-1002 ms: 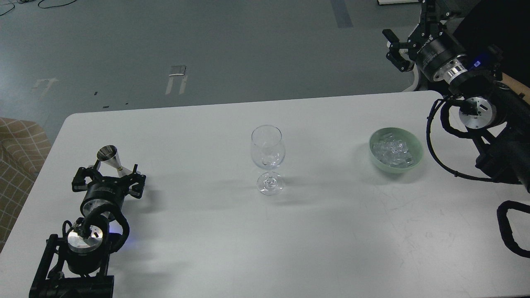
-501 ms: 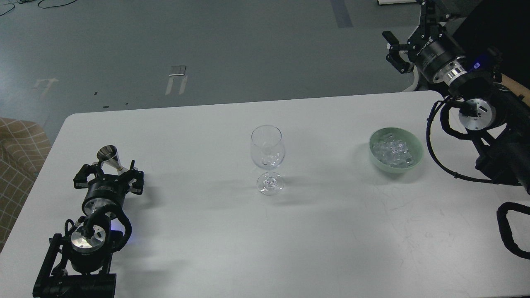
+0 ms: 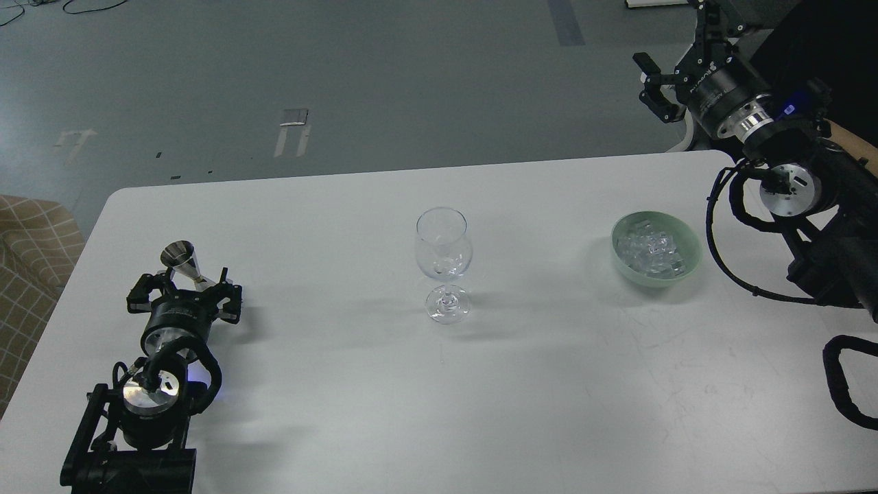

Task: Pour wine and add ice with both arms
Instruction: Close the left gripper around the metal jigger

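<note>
here, the scene as it stood:
table: a white table point(image 3: 343, 384) with rounded corners filled most of the head view, with grey floor beyond its far edge.
wine glass: a clear stemmed glass point(image 3: 444, 264) stood upright near the middle of the table, well apart from both arms; no wine lay in it.
bowl: a pale green bowl point(image 3: 691, 250) sat toward the right side of the table, between the glass and the right arm.
ice: clear, glinting ice chunks point(image 3: 648, 251) lay heaped inside the bowl.
jigger: a small silver cone-shaped jigger point(image 3: 182, 259) stood tilted at the left of the table, its open mouth upward and its lower end down between the left tool's fingers.
left gripper: the left gripper point(image 3: 186, 283) was low over the table at the jigger's base, its fingers spread to either side of the cup; whether they pressed on it could not be told.
left arm: the left arm point(image 3: 147, 391) came in from the bottom left corner, a blue light glowing beside its silver ring joint.
right gripper: the right gripper point(image 3: 675, 75) was raised above the floor past the table's far right corner, its two fingers apart and holding nothing.
right arm: the right arm point(image 3: 816, 206) ran down the right edge with looping black cables.
sofa: a tan checked sofa point(image 3: 31, 261) showed at the left edge, beside the table.
</note>
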`<state>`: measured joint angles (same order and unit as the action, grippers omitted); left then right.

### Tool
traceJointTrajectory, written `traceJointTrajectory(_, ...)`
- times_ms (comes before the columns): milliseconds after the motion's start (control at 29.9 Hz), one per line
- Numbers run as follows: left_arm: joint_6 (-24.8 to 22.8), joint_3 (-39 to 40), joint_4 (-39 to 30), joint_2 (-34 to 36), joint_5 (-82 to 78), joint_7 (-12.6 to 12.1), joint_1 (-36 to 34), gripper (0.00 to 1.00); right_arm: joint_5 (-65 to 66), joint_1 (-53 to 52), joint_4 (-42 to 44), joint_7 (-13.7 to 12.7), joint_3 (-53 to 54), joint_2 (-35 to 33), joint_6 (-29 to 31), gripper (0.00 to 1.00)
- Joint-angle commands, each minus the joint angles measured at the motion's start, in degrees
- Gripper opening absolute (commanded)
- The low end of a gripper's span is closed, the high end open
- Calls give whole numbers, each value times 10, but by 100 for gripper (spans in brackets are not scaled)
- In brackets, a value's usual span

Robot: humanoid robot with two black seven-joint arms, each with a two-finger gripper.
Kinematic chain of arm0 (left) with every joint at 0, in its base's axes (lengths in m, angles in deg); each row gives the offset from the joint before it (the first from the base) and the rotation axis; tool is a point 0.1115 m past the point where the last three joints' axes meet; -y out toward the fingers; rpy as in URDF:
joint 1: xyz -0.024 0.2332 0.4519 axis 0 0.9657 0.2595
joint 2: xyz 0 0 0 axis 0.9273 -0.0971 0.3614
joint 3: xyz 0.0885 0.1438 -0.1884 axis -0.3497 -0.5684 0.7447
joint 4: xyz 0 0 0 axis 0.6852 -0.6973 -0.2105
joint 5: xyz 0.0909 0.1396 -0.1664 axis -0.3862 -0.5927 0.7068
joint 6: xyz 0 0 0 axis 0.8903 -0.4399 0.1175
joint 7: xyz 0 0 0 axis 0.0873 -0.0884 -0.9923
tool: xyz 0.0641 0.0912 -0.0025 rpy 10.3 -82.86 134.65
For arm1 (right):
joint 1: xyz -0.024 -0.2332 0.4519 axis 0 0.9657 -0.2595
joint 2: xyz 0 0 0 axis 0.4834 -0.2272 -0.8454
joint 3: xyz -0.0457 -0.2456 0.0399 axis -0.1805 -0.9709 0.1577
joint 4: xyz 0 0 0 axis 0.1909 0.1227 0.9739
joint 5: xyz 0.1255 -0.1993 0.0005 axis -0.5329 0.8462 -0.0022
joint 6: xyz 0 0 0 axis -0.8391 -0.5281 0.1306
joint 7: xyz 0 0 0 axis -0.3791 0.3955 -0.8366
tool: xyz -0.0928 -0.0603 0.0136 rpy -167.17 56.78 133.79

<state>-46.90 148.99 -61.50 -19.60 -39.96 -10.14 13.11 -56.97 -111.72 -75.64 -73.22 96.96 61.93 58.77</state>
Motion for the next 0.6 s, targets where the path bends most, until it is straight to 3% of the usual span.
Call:
traceJointTrajectory(0,-19,-3,8,1,1,8,-1,57,0,0,0,0,0,0,0,100)
traceJointTrajectory(100,-26,-3,25,2,1,9,-12,49,0,0,0,0,0,0,0,100)
traceJointTrajectory(568,-32,-3,38,2,2,8,-20,46,0,-1,0,0,1,0,0,100)
